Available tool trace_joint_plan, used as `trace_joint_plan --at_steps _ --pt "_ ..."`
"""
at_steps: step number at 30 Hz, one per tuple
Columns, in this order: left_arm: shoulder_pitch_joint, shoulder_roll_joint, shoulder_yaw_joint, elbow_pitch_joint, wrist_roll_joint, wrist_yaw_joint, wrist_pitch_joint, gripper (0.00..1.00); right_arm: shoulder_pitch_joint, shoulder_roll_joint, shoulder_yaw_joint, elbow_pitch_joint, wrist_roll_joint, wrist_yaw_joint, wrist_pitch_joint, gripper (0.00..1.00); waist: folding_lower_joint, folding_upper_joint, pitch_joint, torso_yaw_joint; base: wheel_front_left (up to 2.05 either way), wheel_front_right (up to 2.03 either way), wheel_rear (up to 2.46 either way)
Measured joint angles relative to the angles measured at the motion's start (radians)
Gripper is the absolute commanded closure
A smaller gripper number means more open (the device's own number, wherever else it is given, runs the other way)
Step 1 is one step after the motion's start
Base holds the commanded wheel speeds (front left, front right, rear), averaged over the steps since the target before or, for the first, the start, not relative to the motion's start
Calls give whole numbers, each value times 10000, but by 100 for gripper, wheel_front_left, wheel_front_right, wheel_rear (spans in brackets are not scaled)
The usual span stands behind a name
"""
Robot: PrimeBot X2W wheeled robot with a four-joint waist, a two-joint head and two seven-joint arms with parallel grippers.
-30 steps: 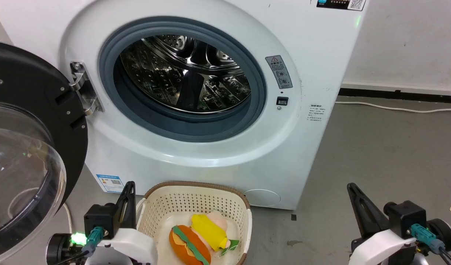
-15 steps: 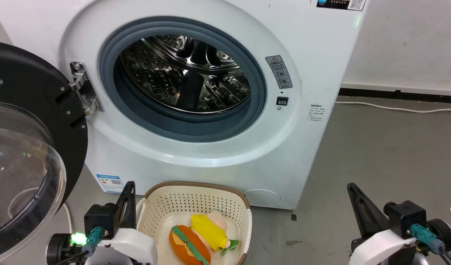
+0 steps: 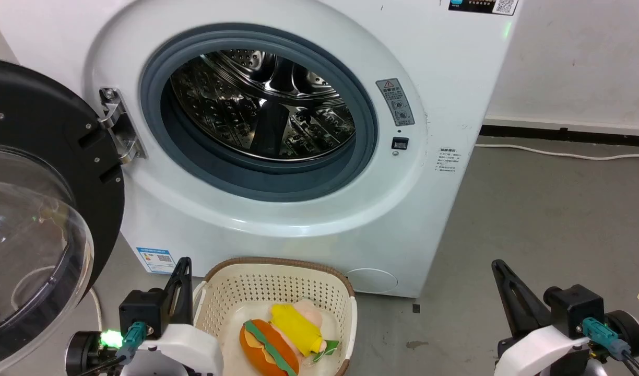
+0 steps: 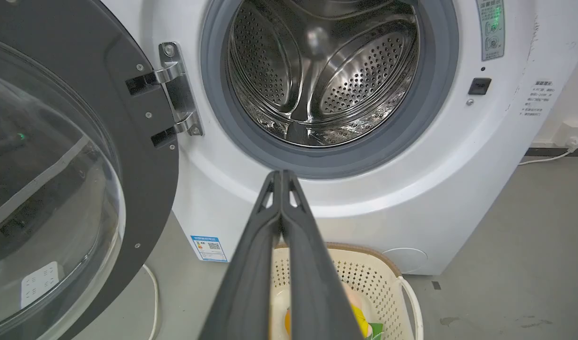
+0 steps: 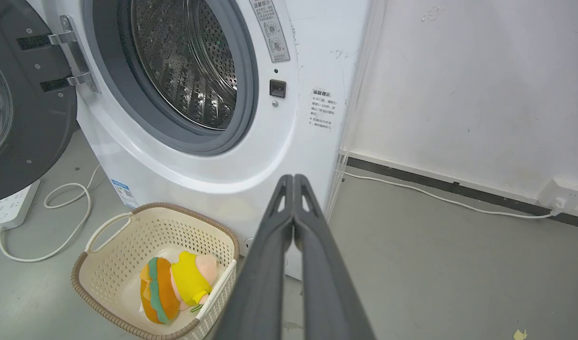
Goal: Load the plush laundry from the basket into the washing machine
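Plush, likely light and squashy, the bun (image 3: 264,344) and doll (image 3: 296,322) lie touching in the basket (image 3: 257,290) just right of the left gripper (image 3: 182,266); it and the right gripper (image 3: 499,269) are closed, empty. Pinching the bun's plump middle looks safest.

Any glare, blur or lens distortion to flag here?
Head view: bright glare on the drum, reflections in the door dome. Left wrist view: wide-angle skews the washer; left hand looks soft near the lens. Right wrist view: even light, toys sharp.
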Motion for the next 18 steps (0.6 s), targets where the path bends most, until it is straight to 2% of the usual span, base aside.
trace_joint_plan --at_steps 1,2,18 --pt "0 0 -4 0 0 0 0 100 0 0 -4 0 0 0 0 100 0 0 0 0 0 0 0" --pt "0 0 0 4 0 4 0 0 3 0 0 0 2 0 0 0 0 0 0 0 0 0 0" --pt "-5 -2 -186 23 0 94 -184 0 5 0 -127 0 163 0 -159 0 0 0 213 -75 0 0 0"
